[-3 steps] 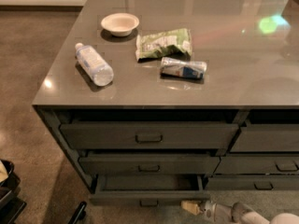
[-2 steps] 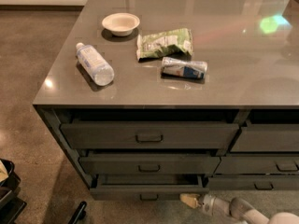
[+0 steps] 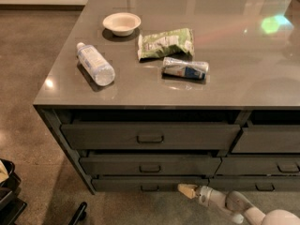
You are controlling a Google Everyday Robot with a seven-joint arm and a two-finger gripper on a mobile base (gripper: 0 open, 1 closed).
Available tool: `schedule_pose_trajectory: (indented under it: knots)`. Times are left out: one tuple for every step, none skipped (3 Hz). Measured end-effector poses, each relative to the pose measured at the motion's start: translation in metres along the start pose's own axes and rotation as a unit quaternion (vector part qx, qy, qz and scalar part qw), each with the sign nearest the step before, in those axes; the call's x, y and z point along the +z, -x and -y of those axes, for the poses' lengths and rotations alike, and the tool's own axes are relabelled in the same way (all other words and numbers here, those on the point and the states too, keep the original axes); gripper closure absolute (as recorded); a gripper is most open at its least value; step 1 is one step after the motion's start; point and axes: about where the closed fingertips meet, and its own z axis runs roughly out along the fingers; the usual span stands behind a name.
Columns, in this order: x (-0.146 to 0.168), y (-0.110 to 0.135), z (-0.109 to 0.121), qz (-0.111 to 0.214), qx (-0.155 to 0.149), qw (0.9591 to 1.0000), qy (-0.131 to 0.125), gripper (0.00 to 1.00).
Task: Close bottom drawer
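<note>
The bottom drawer [image 3: 122, 184] is the slimmest grey front at the foot of the left stack. It has a small loop handle [image 3: 149, 188] at its centre. It sits almost flush under the middle drawer [image 3: 150, 165], with only a thin dark gap above its front. My gripper [image 3: 186, 190] comes in low from the bottom right. Its tan tip is shut, empty, and pressed against the drawer front just right of the handle. The drawer's inside is hidden.
The top drawer [image 3: 150, 136] is above. The neighbouring stack's drawers [image 3: 272, 165] are to the right. On the grey counter [image 3: 234, 55] are a white bowl [image 3: 121, 23], a lying water bottle [image 3: 95, 63], a green snack bag [image 3: 165, 43] and a small can [image 3: 184, 68]. A dark object [image 3: 9, 191] stands on the floor at the bottom left.
The bottom drawer was pulled out with its dark inside showing. It has now slid in almost flush. My gripper has moved towards the cabinet with it.
</note>
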Motion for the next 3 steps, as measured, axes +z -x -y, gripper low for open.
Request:
schedule_pose_trajectory:
  knots:
    - [0.003, 0.003, 0.0, 0.005, -0.003, 1.0, -0.001, 1.0]
    - [0.002, 0.002, -0.001, 0.005, -0.003, 1.0, -0.001, 1.0]
    - [-0.025, -0.012, -0.013, -0.005, 0.021, 0.9996, -0.016, 1.0]
